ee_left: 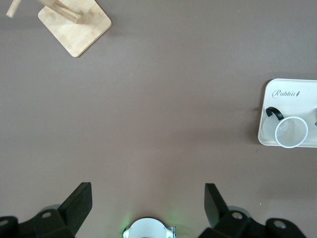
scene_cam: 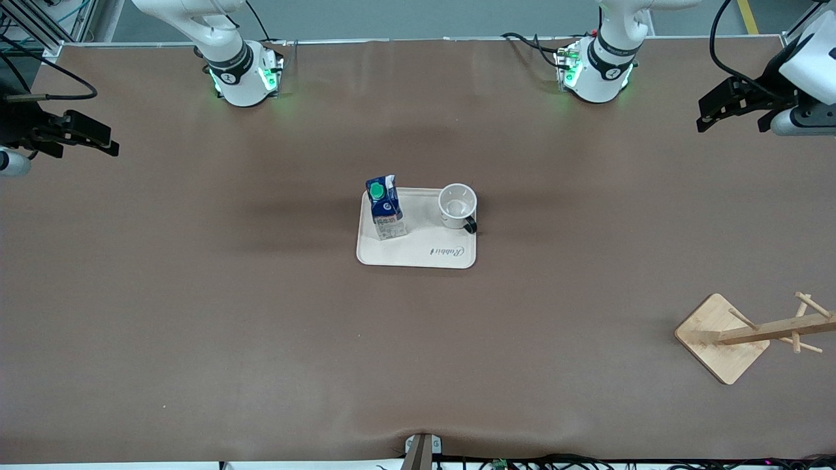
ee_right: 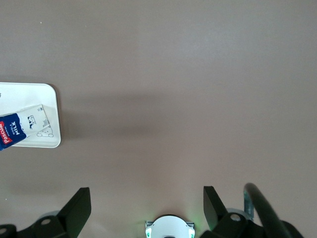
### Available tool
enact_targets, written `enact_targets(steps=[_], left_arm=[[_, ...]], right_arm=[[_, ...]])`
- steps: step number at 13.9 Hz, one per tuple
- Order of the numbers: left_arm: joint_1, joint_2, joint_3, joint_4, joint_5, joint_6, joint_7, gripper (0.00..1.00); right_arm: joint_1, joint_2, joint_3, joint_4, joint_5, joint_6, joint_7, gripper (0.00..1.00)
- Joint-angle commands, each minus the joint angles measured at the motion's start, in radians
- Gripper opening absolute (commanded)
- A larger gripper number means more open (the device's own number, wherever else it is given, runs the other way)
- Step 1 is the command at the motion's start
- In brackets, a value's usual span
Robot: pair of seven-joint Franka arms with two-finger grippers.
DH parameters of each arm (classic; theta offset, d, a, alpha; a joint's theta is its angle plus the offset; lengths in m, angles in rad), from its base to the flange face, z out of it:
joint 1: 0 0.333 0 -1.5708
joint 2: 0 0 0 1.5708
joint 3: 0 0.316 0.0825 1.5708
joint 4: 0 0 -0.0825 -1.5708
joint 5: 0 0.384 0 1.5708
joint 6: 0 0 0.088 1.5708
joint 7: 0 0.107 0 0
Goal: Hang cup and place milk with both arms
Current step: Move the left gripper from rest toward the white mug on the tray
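The white cup [scene_cam: 458, 203] with its black handle stands upright on a cream tray [scene_cam: 424, 254] at the table's middle. The blue milk carton [scene_cam: 385, 210] with a green cap stands beside it on the tray, toward the right arm's end. My left gripper [scene_cam: 712, 114] hangs open and empty over the left arm's end of the table. My right gripper [scene_cam: 104, 140] hangs open and empty over the right arm's end. The left wrist view shows the open left gripper [ee_left: 148, 201], the cup [ee_left: 291, 132] and the tray [ee_left: 290, 91]. The right wrist view shows the open right gripper [ee_right: 147, 201] and the milk [ee_right: 22, 128].
A wooden cup rack [scene_cam: 751, 333] with pegs stands on a square base toward the left arm's end, nearer to the front camera than the tray; it also shows in the left wrist view [ee_left: 74, 22]. Brown tabletop lies between tray and rack.
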Motion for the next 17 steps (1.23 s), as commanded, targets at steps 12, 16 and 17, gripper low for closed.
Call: enact_targets(steps=[12,16,17], left_arm=[[-0.027,0.100,-0.066,0.007,-0.022,0.021,-0.069,1.00],[-0.027,0.109,-0.178,-0.077,-0.022,0.079,-0.294,1.00],[-0.028,0.111,-0.210,-0.106,-0.022,0.114,-0.352,1.00]], right_arm=[[0.007,0.010,-0.001,0.013,0.005,-0.020,0.010,1.00],[0.006,0.010,-0.001,0.013,0.005,-0.019,0.010,1.00],[0.006,0.010,-0.001,0.013,0.005,-0.019,0.010,1.00]])
